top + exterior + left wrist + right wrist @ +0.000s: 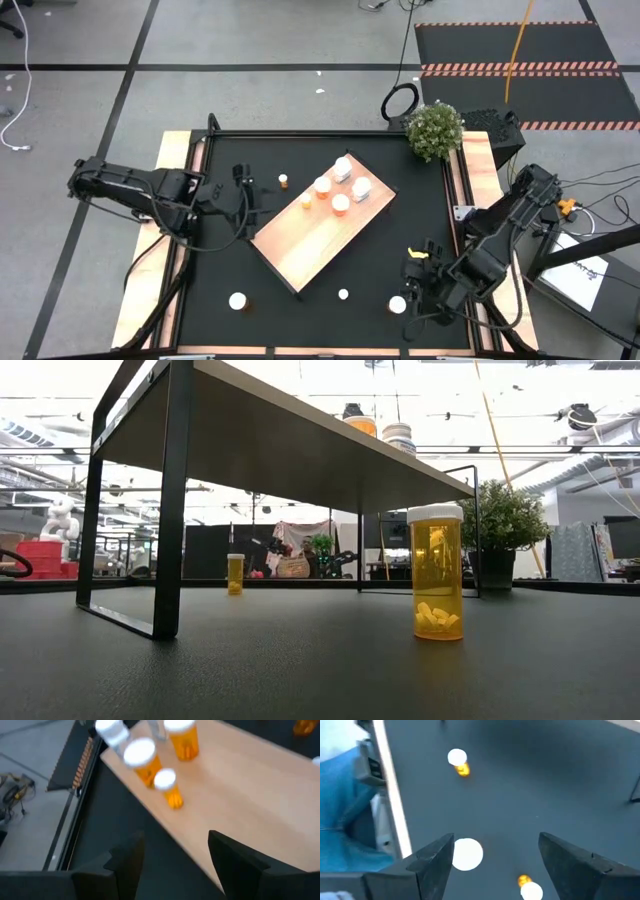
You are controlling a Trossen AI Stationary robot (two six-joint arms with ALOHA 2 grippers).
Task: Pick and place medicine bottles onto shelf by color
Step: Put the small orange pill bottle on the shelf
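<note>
The pale wood shelf [320,225] stands aslant mid-table on thin dark legs [170,510]. On its far end stand three orange bottles [322,185] with white caps and two white bottles [361,187]. One small orange bottle [283,181] stands on the mat beyond the shelf. Three more white-capped bottles [238,300], [343,294], [398,304] stand on the mat near the near edge. My left gripper [243,182] [175,845] is open, hovering beside the shelf's left edge. My right gripper [412,283] [495,845] is open above the mat, with a white cap [467,854] just inside one finger.
A potted plant [435,130] stands at the table's far right corner. The black mat [220,260] is framed by wooden side strips [150,270]. In the low view an orange bottle [437,575] stands in front of the shelf, and another [235,573] stands farther back.
</note>
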